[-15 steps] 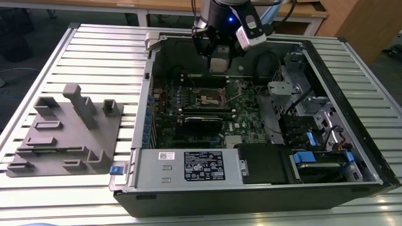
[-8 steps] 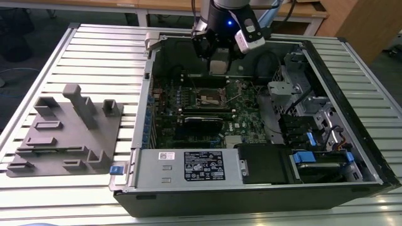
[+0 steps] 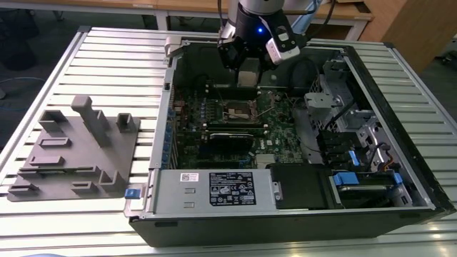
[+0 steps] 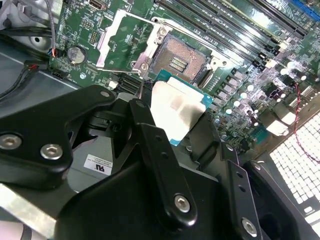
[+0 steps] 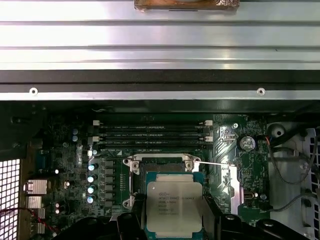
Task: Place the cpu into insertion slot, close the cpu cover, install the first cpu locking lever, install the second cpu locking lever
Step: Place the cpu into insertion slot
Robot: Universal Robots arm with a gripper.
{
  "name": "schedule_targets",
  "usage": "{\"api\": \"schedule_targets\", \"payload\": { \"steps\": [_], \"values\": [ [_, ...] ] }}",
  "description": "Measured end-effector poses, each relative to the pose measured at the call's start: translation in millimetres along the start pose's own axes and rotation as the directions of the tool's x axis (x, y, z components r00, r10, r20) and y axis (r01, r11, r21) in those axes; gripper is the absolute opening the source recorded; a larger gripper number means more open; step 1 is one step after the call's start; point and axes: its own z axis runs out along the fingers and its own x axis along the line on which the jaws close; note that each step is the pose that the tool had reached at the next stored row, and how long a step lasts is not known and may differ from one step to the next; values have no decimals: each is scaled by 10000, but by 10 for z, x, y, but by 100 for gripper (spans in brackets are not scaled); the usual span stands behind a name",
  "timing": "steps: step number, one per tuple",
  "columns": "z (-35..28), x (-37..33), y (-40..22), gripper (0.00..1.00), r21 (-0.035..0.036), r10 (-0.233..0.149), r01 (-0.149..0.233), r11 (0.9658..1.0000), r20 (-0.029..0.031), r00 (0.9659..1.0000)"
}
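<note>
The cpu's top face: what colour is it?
Silvery metal; the cpu shows best in the first wrist view.

The counter (image 3: pixel 114 53) is a metal top made of long parallel ribbed slats, pale grey and reflective, with dark grooves between them. Two things rest directly on it. Toward the exterior view's left lies a flat grey fixture plate (image 3: pixel 78 155) with several upright posts and low rectangular pockets rising from it. Just beside it, toward the exterior view's right, an open desktop computer case (image 3: pixel 286 219) lies on its side, its black outer wall facing the near edge and its interior turned upward. The case covers most of that half. Bare slats (image 5: pixel 160 35) run past the case's far wall in the first wrist view.
</note>
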Motion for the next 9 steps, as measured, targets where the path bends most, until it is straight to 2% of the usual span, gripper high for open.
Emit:
{"api": "schedule_targets", "payload": {
  "steps": [9],
  "values": [
    [22,1,-2,54,-4,0,0,10000,2,10000]
  ]
}}
